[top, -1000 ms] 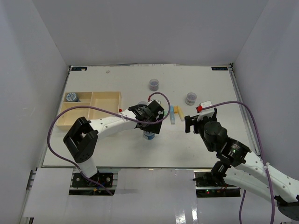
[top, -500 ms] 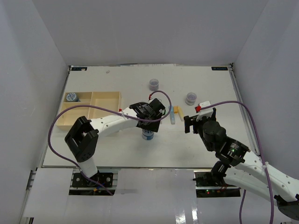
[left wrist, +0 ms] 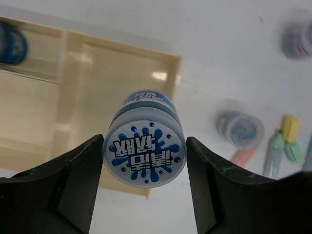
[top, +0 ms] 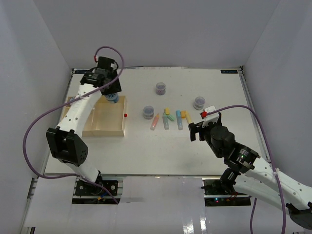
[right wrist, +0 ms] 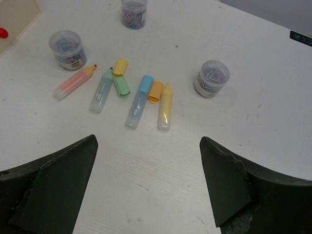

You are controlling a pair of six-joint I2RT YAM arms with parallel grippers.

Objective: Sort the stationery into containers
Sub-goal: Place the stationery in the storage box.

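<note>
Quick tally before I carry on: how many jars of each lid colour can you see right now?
Blue-lidded: 2, the held jar and the tray jar
Grey-purple: 3, the left jar, the far jar and the right jar
Total: 5 jars

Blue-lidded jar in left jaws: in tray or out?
Out: blue-lidded round jar held by jaws of left gripper, above the pale beige wooden tray.

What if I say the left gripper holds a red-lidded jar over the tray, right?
No, the lid is blue and white, not red. The left gripper does hold the jar over the tray; the left wrist view shows it.
</note>
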